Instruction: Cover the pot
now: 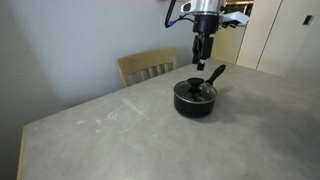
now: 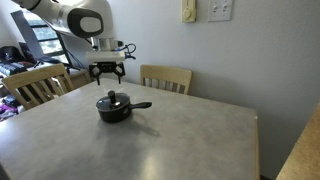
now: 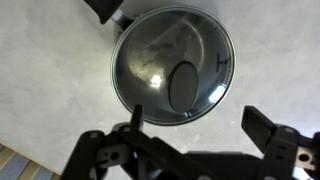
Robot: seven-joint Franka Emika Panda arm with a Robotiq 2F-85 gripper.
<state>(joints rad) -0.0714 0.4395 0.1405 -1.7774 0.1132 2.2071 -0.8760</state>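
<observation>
The small black pot [image 1: 195, 100] stands on the grey table, its long handle [image 1: 215, 73] pointing away; it also shows in an exterior view [image 2: 113, 108]. A round glass lid with a black knob [image 3: 184, 84] lies on top of the pot [image 3: 172, 68] and covers it. My gripper [image 1: 204, 62] hangs above the pot, apart from it, fingers spread and empty; it shows in an exterior view [image 2: 108, 73] too. In the wrist view the jaws [image 3: 195, 118] are open below the lid.
The grey table [image 1: 140, 130] has a wooden chair [image 1: 148, 67] at its far edge. An exterior view shows a second wooden chair [image 2: 35, 85] at the left, another [image 2: 167, 78] behind the table, and the wall close behind.
</observation>
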